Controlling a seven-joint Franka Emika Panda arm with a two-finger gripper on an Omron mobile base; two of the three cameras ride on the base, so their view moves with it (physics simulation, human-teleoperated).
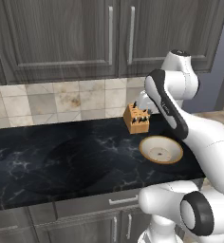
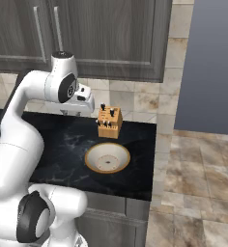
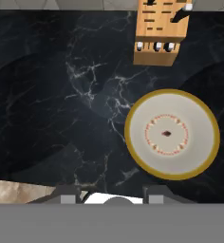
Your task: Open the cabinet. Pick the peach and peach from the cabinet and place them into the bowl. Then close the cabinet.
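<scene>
The cabinet (image 1: 61, 33) (image 2: 106, 34) hangs above the counter with both panelled doors shut, their long silver handles (image 1: 110, 35) side by side at the middle. The peaches are out of view. The bowl (image 1: 161, 148) (image 2: 107, 157) (image 3: 194, 118), tan-rimmed and cream inside, sits empty on the black marble counter. My gripper (image 1: 143, 108) (image 2: 72, 112) (image 3: 114, 194) hovers above the counter, pointing straight down, a little to the left of the bowl and below the cabinet doors. Its fingertips (image 3: 69, 194) stand apart with nothing between them.
A wooden knife block (image 1: 136, 118) (image 2: 109, 122) (image 3: 159, 31) stands against the tiled backsplash just behind the bowl. The counter ends shortly right of the bowl, with a grey wall (image 2: 212, 62) and tiled floor beyond. Low drawers (image 1: 123, 201) run under the counter's front edge.
</scene>
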